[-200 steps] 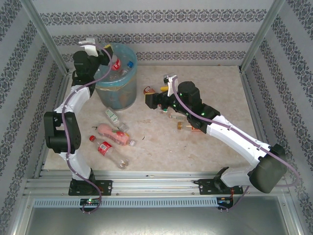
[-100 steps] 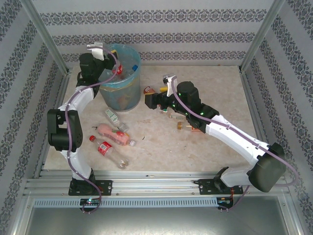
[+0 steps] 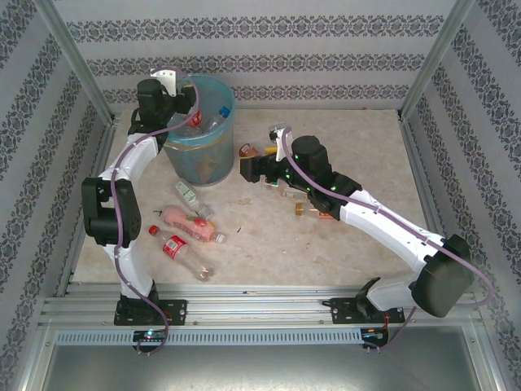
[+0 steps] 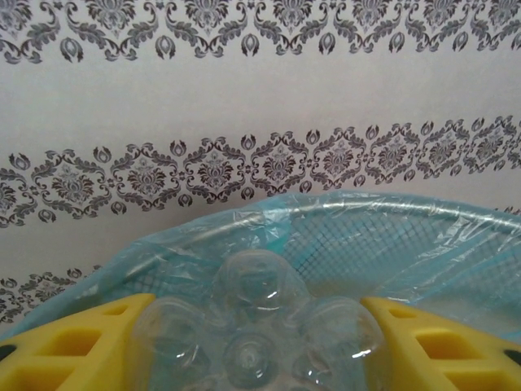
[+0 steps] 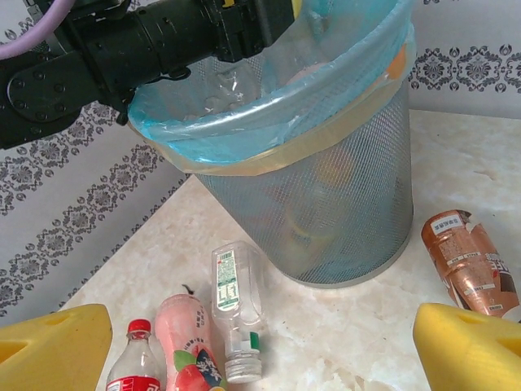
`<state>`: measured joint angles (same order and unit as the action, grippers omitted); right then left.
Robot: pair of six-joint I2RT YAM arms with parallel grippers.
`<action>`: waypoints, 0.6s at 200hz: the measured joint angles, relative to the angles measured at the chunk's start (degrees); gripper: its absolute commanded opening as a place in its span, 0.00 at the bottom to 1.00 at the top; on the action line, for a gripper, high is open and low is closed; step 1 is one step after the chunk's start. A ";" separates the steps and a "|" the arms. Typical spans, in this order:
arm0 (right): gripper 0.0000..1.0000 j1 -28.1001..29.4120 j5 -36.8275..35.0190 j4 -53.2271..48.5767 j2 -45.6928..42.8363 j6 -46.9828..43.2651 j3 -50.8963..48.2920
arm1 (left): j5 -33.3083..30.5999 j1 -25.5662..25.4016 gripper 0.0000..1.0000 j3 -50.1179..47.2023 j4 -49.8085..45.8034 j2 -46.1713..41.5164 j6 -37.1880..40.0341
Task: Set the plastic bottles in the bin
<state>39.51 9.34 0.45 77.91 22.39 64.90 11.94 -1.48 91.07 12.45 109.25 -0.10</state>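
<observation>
One clear bottle (image 4: 257,281) clamped in left gripper (image 4: 257,314), at bin (image 4: 407,236) rim, right gripper (image 5: 260,336) spread apart

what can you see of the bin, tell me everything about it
The bin is a round wire-mesh basket, slightly tapered, standing upright on the table, far left. A translucent blue bag liner is folded over its rim. Several bottles lie inside, dimly visible through the mesh. The left hand holds a clear bottle just over the rim.

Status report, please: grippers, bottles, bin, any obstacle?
Left gripper shut on clear bottle, at bin rim. Right gripper open, empty, facing bin. Several bottles on table. Nothing blocking.
</observation>
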 measured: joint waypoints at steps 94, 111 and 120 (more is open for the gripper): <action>0.95 0.00 0.20 -0.33 0.26 0.00 0.00 | 0.50 -0.04 0.60 -0.70 1.20 -0.26 -0.87; 0.95 0.00 0.20 -0.46 0.26 0.00 0.00 | 0.85 -0.04 0.68 -0.85 1.14 -0.61 -2.60; 0.95 0.00 0.20 -0.48 0.26 0.00 0.00 | 1.07 -0.09 0.70 -1.11 0.81 -1.27 -3.63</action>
<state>39.51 9.54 -0.03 78.17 22.39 64.90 13.02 -1.56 89.95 13.26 107.98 -3.73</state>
